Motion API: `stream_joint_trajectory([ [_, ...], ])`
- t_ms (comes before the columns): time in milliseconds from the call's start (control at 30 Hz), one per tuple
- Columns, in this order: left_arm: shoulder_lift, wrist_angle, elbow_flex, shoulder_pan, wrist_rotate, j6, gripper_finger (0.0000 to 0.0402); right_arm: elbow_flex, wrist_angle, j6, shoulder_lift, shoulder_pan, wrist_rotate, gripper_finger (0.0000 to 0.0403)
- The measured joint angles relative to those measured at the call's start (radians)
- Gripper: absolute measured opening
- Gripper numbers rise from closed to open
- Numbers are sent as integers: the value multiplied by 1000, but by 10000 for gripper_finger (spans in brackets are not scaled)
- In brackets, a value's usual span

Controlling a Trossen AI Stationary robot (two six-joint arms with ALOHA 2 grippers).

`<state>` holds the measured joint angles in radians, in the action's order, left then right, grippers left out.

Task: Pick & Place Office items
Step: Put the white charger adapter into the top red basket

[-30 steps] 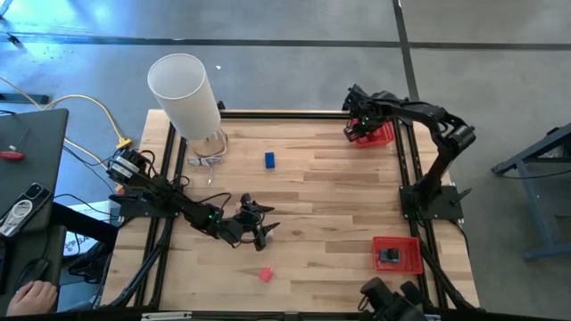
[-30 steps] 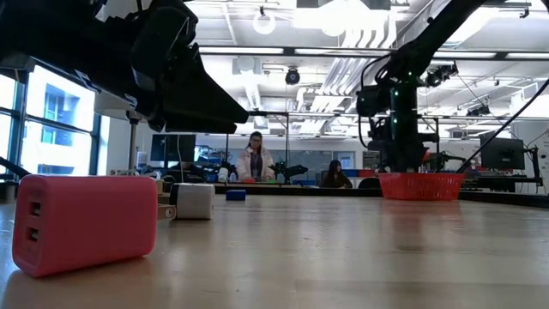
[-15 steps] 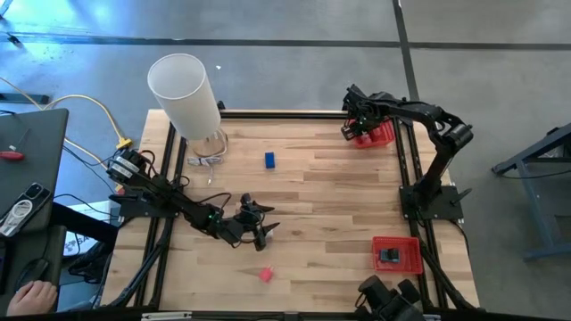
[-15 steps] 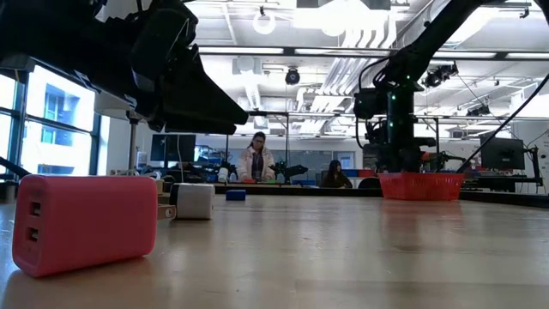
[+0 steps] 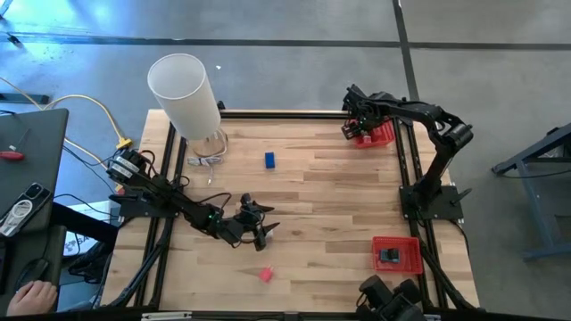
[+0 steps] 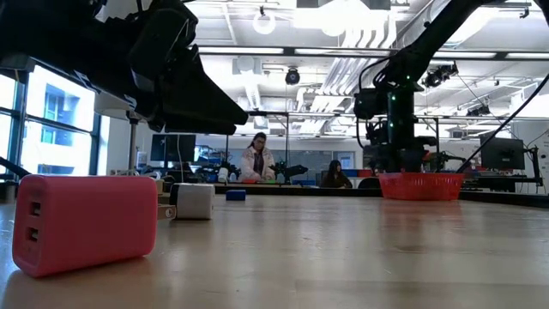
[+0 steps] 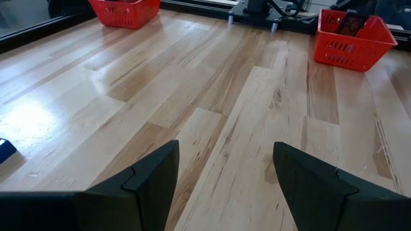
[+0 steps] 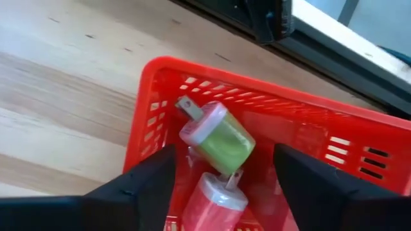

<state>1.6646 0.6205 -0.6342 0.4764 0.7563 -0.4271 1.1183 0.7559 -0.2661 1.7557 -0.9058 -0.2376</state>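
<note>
Right end effector [image 8: 221, 186] hovers over far red tray [image 8: 308, 138], fingers apart, holding nothing; green charger [image 8: 215, 136] and red charger [image 8: 212, 204] lie inside. Left end effector [image 7: 221, 176] fingers apart above counter [image 7: 212, 115], empty. Pink charger [image 5: 265, 275] and blue piece [image 5: 269, 160] on counter.

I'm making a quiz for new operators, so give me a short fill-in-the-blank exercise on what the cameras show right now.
1. The green charger lies inside a ____ basket.
2. The right gripper hangs over that basket with its fingers ____.
3. The pink charger lies on the table nearest the ____ gripper.
4. The small blue block lies on the bare ____.

Missing words: red; open; left; table
</note>
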Motion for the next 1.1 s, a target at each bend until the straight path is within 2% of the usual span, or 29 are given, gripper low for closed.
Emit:
stream_joint_trajectory([
  [300,0,0,0,0,10,0,245,1,9,26,-55,0,-73,255],
  [567,0,1,0,0,35,0,245,1,47,13,-208,19,-103,255],
  [800,0,6,0,14,48,4,245,2,87,-6,-355,107,-104,256],
  [933,-20,8,0,43,101,43,245,2,99,-28,-422,174,-104,255],
  [1100,-77,8,0,109,197,172,245,2,103,-50,-487,268,-104,254],
])
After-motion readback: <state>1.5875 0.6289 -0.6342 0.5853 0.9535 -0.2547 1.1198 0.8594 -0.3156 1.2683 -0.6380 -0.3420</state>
